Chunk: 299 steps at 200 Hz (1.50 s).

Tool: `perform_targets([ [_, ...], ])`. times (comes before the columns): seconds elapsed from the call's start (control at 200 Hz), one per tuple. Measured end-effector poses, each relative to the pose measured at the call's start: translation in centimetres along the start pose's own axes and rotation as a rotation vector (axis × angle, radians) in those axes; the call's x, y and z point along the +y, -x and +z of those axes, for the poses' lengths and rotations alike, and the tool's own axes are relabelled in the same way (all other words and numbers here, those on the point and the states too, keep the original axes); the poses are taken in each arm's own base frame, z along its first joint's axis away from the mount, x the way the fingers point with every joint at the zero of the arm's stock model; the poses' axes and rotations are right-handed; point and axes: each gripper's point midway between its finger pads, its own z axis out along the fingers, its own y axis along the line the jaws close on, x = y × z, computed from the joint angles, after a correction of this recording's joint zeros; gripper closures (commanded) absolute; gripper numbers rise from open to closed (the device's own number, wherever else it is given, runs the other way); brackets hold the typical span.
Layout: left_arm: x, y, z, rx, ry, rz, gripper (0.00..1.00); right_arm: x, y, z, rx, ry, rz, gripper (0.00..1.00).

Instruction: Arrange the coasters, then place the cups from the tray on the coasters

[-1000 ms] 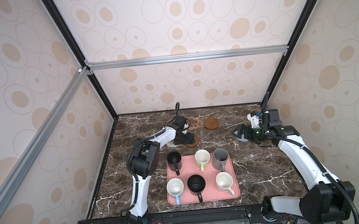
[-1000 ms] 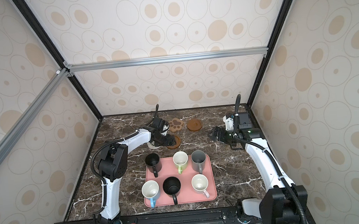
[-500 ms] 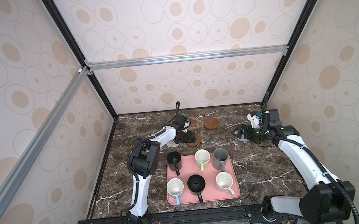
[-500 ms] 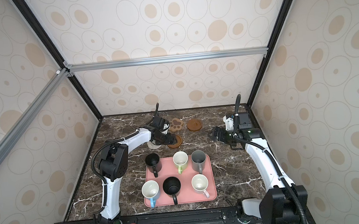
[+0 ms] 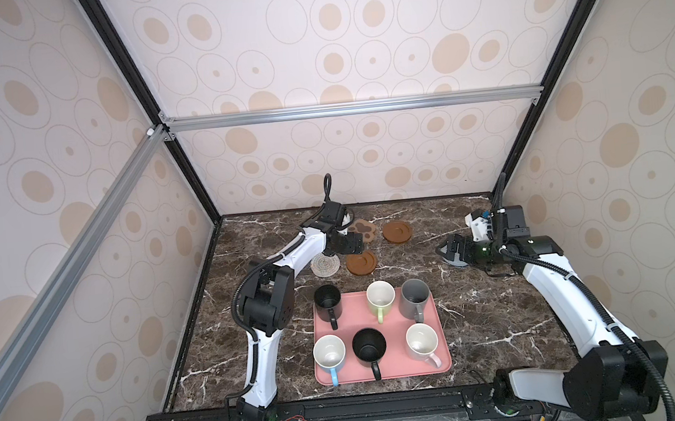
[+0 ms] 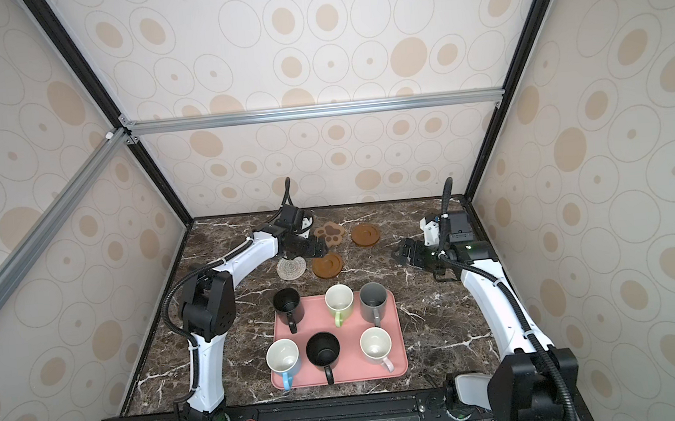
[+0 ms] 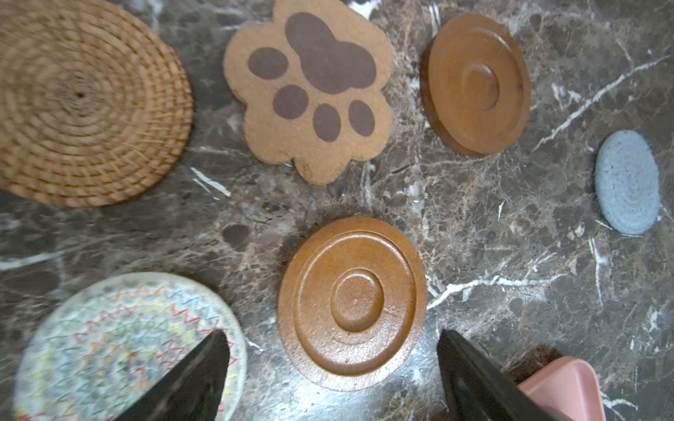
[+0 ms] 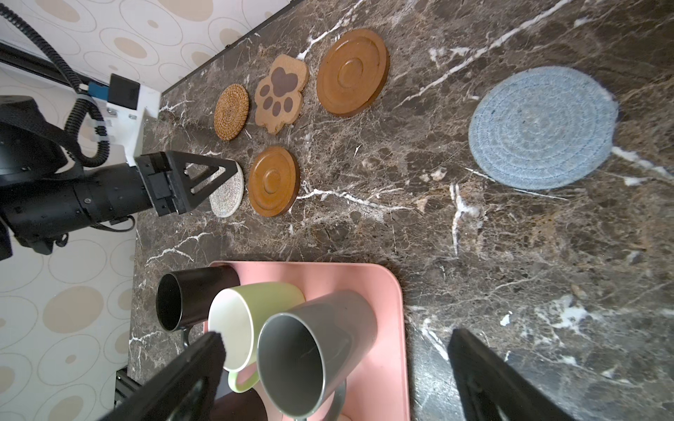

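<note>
Six coasters lie on the marble. The rattan round, the paw shape and a brown wooden disc sit at the back. The beige woven round and a second brown disc lie nearer. My left gripper hovers open just behind this disc, holding nothing. The grey-blue round lies apart on the right, largely hidden in both top views under my open, empty right gripper. The pink tray holds several cups, among them black, light green and grey.
The left arm's elbow stands close to the tray's left side. Patterned walls and black frame posts close in the table at the back and both sides. Bare marble lies between the tray and the right arm.
My left gripper has drawn back slightly from the nearer brown disc, so more of the disc shows. The right arm and the cups have not moved.
</note>
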Motion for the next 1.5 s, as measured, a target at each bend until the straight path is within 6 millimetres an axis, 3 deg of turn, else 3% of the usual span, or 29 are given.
perform_targets([
  [0.15,2.5,-0.1,-0.2,0.000,0.025,-0.038,0.10,-0.2,-0.1,0.4,0.011,-0.004,0.006,0.00],
  [0.33,5.1,-2.8,0.9,0.068,0.058,-0.079,0.10,-0.3,-0.1,0.6,0.016,-0.006,0.009,0.00],
  [0.77,5.1,-4.3,2.0,0.091,0.030,-0.084,0.10,-0.2,0.3,0.6,0.011,-0.003,0.007,0.00],
  [1.221,5.9,-3.8,2.1,0.066,0.031,-0.095,0.09,-0.5,0.3,0.7,0.010,-0.018,0.008,0.00],
  [1.496,5.7,-3.5,1.9,0.059,0.018,-0.095,0.09,-2.3,1.4,3.3,0.051,-0.087,0.020,0.00],
])
